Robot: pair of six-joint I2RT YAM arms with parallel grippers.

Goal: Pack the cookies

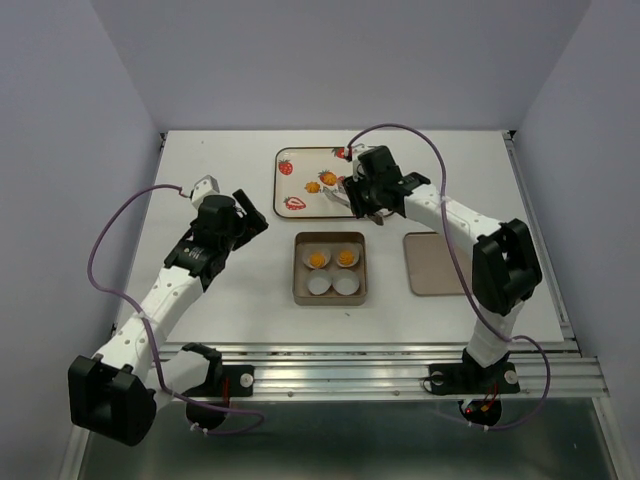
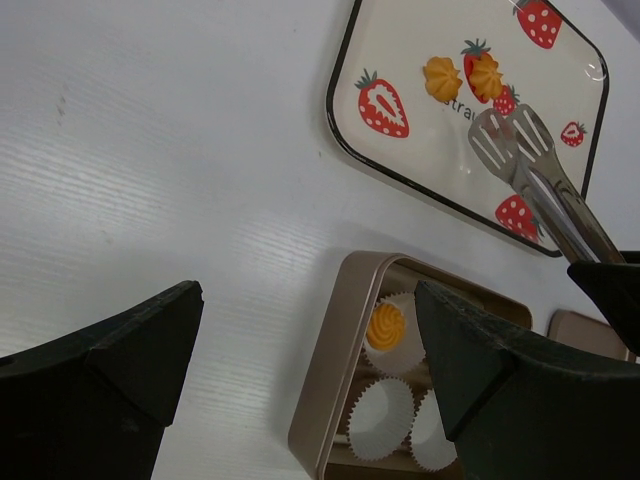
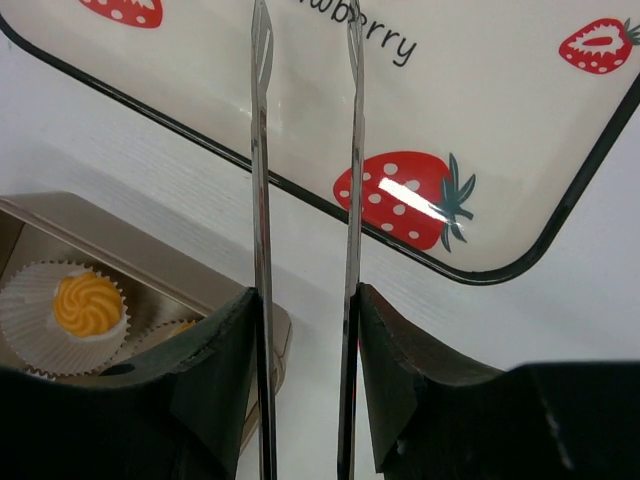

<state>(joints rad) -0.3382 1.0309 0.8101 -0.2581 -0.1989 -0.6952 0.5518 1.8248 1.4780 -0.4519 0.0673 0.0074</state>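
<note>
Right gripper [image 3: 305, 335] pinches the tongs [image 3: 262, 180], tips parted over the strawberry tray [image 3: 480, 120]; two cookies [image 2: 442, 78] [image 2: 484, 72] lie just ahead of the tips. Left gripper [image 2: 305, 300] gapes wide, empty.

Right gripper [image 3: 305, 300] clamped a pair of metal tongs [image 3: 262, 200]. Both arms ran up over the tray [image 3: 500, 110] with a gap between them (tips cut off at the top edge). Red strawberry print [image 3: 400, 200] sat just right of them. Lower left on the white table [image 3: 600, 300]: gold tin [image 3: 150, 250], two cookies [image 3: 85, 303] in white paper cups [image 3: 25, 315].
</note>
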